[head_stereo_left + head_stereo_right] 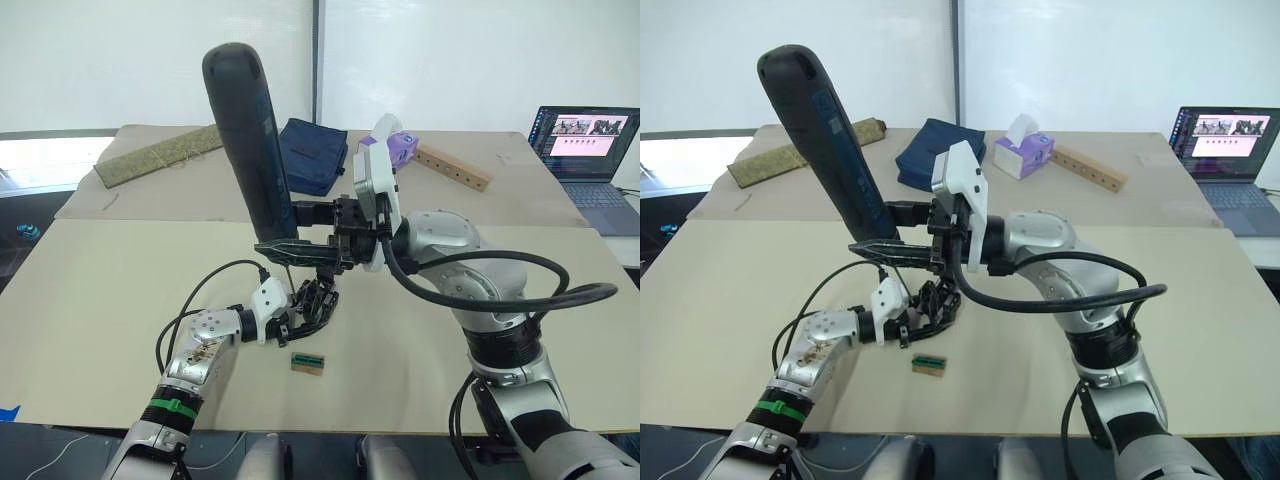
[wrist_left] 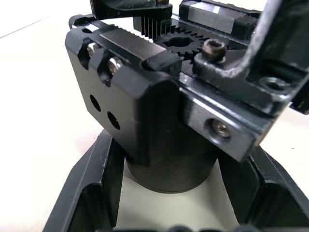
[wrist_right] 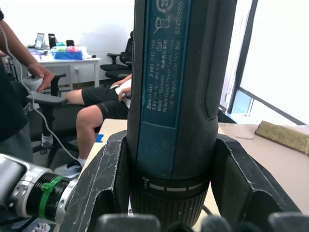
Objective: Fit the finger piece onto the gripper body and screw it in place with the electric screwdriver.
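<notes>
Tabletop (image 1: 120,330) beige, wide. Electric screwdriver (image 1: 250,150) upright, slightly tilted, bit end down over gripper body; right gripper (image 1: 300,228) jaws clamped round its lower barrel. Gripper body (image 1: 318,300) well back from tabletop's front edge, left gripper (image 1: 292,325) jaws closed on its rounded base. Small tan block (image 1: 307,362) just beside it, apart.
</notes>
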